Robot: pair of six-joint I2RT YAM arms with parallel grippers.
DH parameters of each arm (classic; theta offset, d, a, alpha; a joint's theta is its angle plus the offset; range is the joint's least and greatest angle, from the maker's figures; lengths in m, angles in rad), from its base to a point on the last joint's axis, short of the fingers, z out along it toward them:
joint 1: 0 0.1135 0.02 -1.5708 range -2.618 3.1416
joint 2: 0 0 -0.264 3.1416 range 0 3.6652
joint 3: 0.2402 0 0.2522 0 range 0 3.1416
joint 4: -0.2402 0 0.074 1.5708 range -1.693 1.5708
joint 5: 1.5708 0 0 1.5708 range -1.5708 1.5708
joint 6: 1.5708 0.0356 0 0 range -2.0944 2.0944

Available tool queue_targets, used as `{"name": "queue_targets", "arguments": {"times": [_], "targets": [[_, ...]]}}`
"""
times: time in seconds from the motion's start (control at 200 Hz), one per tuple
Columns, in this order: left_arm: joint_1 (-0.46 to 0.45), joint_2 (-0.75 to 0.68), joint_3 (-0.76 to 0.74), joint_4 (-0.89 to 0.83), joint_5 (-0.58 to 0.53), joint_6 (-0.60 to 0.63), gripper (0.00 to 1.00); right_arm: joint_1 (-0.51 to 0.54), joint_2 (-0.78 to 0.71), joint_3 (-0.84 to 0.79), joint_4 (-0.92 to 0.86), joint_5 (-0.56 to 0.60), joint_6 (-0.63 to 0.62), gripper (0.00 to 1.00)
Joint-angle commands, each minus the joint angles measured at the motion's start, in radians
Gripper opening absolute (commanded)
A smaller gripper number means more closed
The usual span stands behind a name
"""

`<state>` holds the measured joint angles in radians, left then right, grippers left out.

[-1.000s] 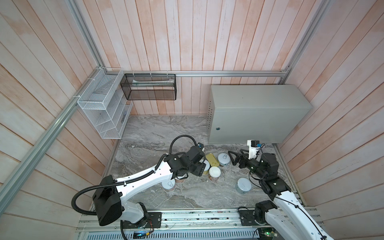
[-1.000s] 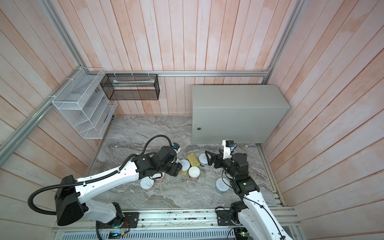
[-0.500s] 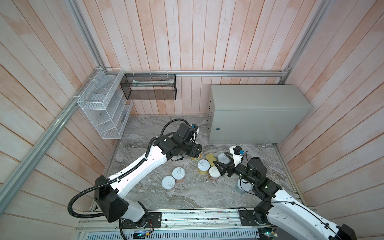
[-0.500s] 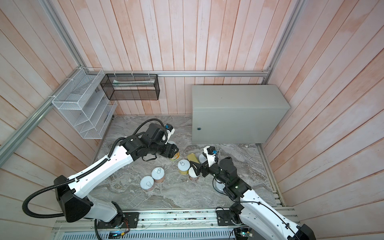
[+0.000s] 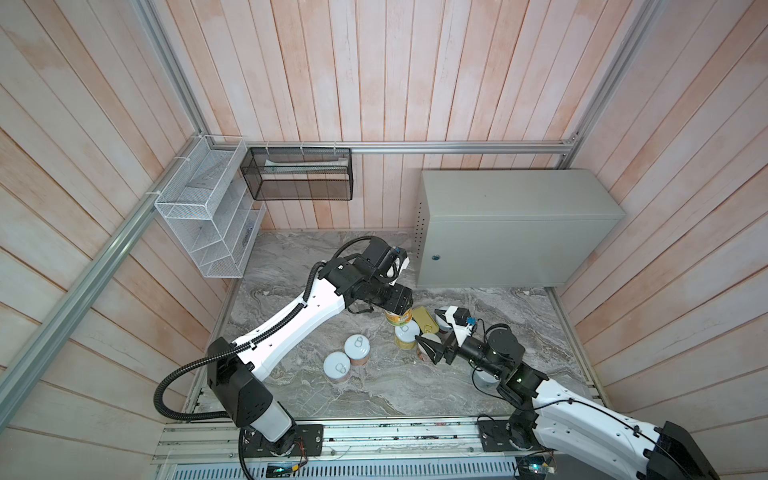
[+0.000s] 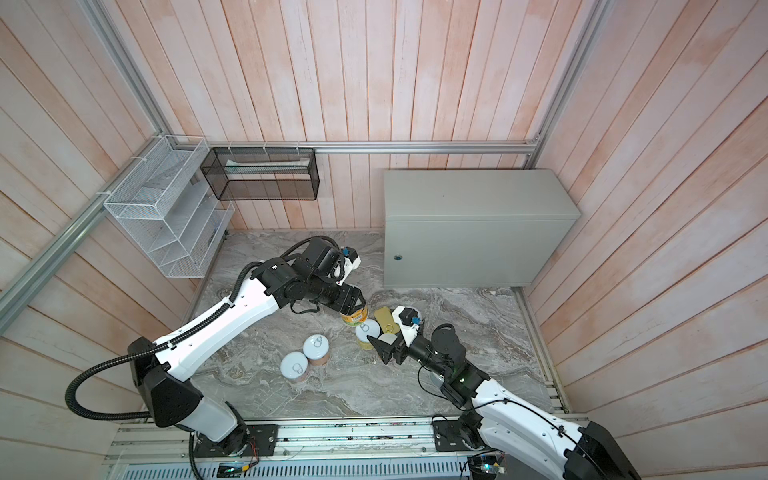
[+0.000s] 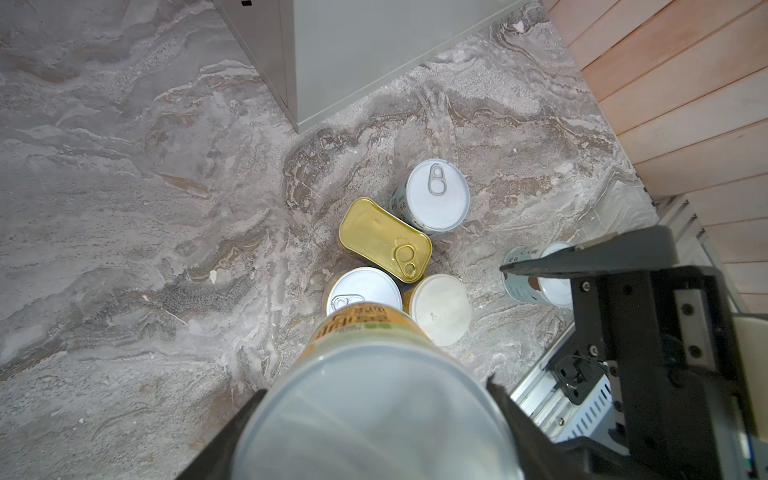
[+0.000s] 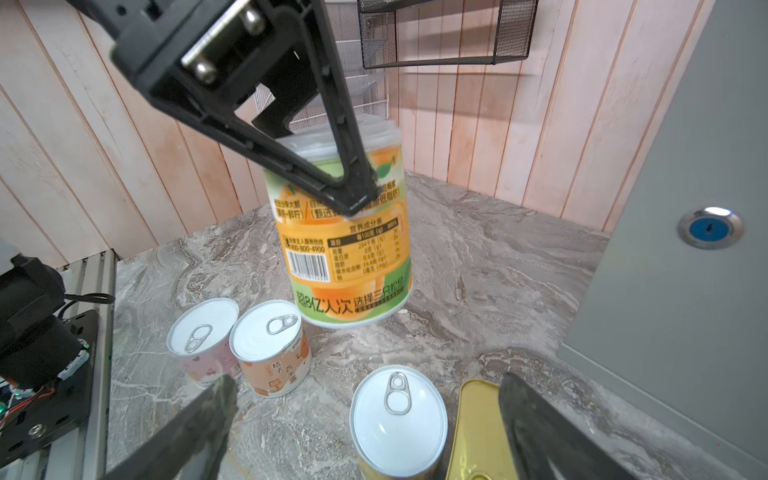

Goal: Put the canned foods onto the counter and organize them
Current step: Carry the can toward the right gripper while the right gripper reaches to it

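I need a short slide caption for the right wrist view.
Left gripper holds an orange can above the slab; right gripper open.

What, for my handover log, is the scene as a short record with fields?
left pincer: shut on orange-label can, held above the slab
right pincer: open, near the gold-top tin
counter: no can on top
on slab: seven other tins, gold-top one included
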<state>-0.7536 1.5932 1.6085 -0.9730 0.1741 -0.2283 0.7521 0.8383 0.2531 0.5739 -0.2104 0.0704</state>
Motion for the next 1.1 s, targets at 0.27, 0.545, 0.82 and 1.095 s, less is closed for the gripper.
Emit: {"name": "queue_targets", "arguments": {"times": [0.27, 0.545, 0.82, 1.095], "targets": [[-0.007, -0.006, 0.034, 0.046, 0.062, 0.002, 0.42, 0.033, 0.171, 0.079, 0.176, -0.027, -0.063, 0.97], [-0.007, -0.018, 0.012, 0.057, 0.106, -0.003, 0.41, 0.06, 0.288, 0.142, 0.245, -0.033, -0.093, 0.96], [-0.007, -0.029, -0.006, 0.074, 0.152, -0.007, 0.41, 0.062, 0.316, 0.162, 0.288, -0.049, -0.079, 0.9], [-0.006, -0.042, -0.012, 0.097, 0.174, -0.011, 0.41, 0.063, 0.346, 0.174, 0.307, -0.044, -0.069, 0.86]]}}
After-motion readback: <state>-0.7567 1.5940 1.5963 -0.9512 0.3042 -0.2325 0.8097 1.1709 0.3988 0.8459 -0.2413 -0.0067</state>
